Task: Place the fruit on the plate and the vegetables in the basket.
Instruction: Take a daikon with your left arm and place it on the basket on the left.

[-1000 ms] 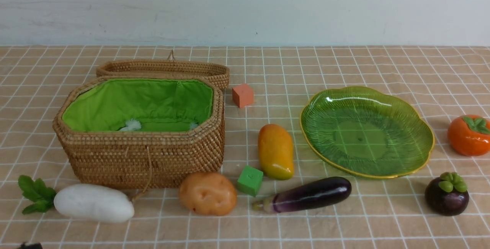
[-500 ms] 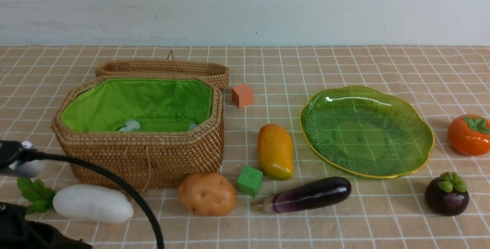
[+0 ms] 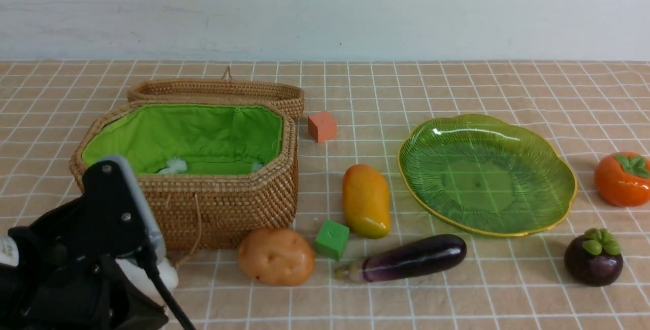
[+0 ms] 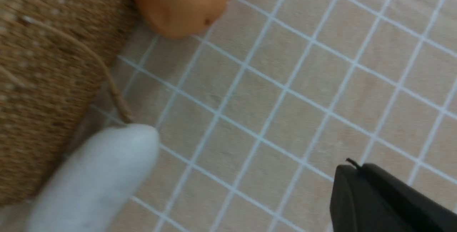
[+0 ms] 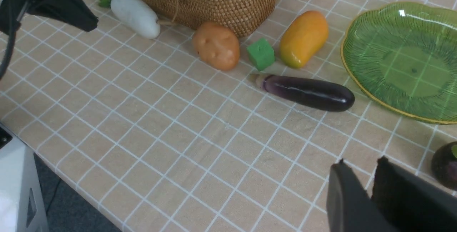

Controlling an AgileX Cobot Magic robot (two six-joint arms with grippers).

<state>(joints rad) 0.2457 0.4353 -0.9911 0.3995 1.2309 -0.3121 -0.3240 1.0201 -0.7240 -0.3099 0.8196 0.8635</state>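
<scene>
White radish (image 4: 96,178) lies near the left gripper (image 4: 353,182), whose jaws are pressed together, empty. A string loop (image 4: 107,71) from the basket (image 4: 39,92) ends at the radish tip; a grab there may snag it. Jaws of the right gripper (image 5: 371,182) stand barely parted, empty, mangosteen (image 5: 444,167) just beside.

We find the white radish (image 4: 96,178) near the left fingers (image 4: 378,200), the lumpy potato (image 4: 182,0) farther off, both just beside the open green-lined basket (image 4: 39,82). Ahead of the right fingers (image 5: 348,200) lie the purple eggplant (image 5: 307,92), yellow-orange mango (image 5: 303,39) and ribbed green plate (image 5: 392,28); the mangosteen (image 5: 444,164) sits just beside them, the persimmon (image 3: 622,178) farther away.
</scene>
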